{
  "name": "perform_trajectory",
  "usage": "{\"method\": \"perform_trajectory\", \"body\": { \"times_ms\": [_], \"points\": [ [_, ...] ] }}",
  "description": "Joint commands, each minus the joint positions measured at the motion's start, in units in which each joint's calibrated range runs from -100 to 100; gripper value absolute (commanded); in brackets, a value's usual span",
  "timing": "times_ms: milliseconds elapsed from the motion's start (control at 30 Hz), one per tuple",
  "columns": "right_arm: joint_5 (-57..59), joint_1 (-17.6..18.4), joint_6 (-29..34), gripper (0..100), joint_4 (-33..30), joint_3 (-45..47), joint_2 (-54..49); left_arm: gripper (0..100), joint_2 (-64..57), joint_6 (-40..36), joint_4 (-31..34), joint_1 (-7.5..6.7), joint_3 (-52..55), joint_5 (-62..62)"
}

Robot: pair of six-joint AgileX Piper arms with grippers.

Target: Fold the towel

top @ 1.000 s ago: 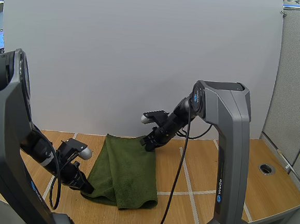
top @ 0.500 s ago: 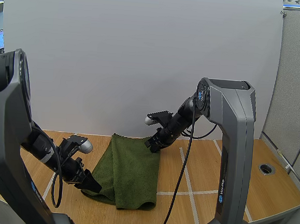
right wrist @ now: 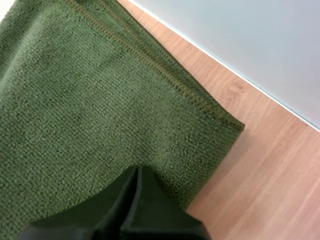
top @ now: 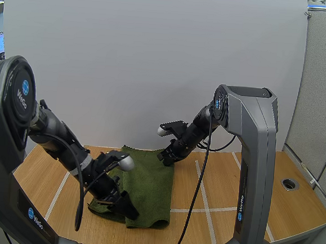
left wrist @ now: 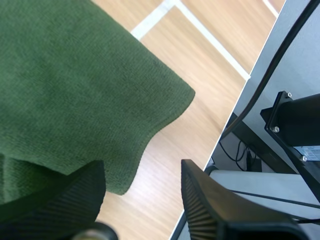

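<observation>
The left jaws have swung in from the left corner of the towel (top: 147,180) to the middle of its near edge. They stand wide apart there and hold nothing, one ribbed finger (left wrist: 55,200) over a bunched fold. The towel is limp, dark green looped terry, folded into a long strip on the pale wood desk (top: 231,184). At its hemmed far corner the right jaws are closed to a wedge, tip on the cloth. Catching only one layer would likely drag the fold askew.
</observation>
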Motion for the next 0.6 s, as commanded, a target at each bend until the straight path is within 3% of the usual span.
{"method": "perform_trajectory", "body": {
  "times_ms": [0,567],
  "points": [
    [-0.8,-0.3,-0.3,0,-0.5,0.2,-0.9,75,-0.2,-4.0,1.3,-0.91,-0.3,-4.1],
    [-0.8,-0.3,-0.3,0,0.0,0.2,-0.9,75,5.6,-5.9,1.3,-0.91,-0.3,-10.9]
  ]
}}
